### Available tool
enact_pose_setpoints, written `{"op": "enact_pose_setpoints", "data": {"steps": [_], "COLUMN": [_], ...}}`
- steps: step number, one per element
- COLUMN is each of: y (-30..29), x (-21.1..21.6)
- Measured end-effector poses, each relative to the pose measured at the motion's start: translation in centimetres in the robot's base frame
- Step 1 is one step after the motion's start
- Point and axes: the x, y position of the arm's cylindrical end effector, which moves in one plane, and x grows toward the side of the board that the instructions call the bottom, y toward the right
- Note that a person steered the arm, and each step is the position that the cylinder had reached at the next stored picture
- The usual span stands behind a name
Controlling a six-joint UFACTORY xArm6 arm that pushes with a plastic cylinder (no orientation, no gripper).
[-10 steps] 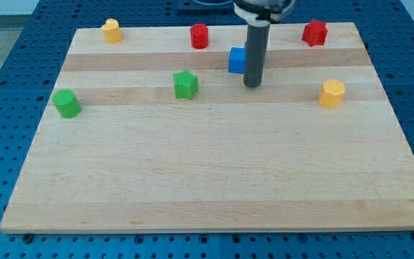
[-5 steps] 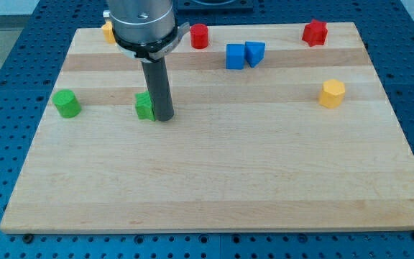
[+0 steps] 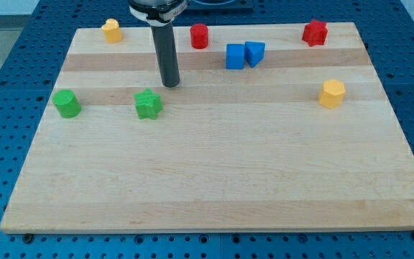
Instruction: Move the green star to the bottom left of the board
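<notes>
Green star left of centre on the board, my tip just above and to its right, not touching

Going left to right: a green block [image 3: 67,103] of rounded shape sits near the left edge of the wooden board [image 3: 214,180]; a yellow block [image 3: 111,30] is in the upper left corner; the green star [image 3: 148,104] lies left of centre in the upper half, well short of the lower left corner; my tip [image 3: 169,84] stands close by to its upper right with a gap between; it is a plain rod, with no jaws to open or close; a red cylinder [image 3: 199,36] is at the top edge; a blue cube [image 3: 235,56] touches a blue triangular block [image 3: 254,52]; a red star-like block [image 3: 314,32] is upper right; a yellow hexagonal block [image 3: 331,93] is at the right
</notes>
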Motion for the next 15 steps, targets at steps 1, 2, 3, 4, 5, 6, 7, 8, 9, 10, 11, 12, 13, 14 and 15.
{"op": "enact_pose_setpoints", "data": {"steps": [1,2,3,4,5,6,7,8,9,10,11,12,13,14,15], "y": [-1.9,-3.7,-3.6,-3.8,-5.1,-5.7,-5.7,-6.2,-7.7,-6.0,-2.1,-2.4,-7.1,-8.2,-2.8], "x": [2.1,4.3,4.1,3.2,5.6,7.5,7.5,9.2,12.2,12.0,11.9,13.6,16.9,17.5,17.5]}}
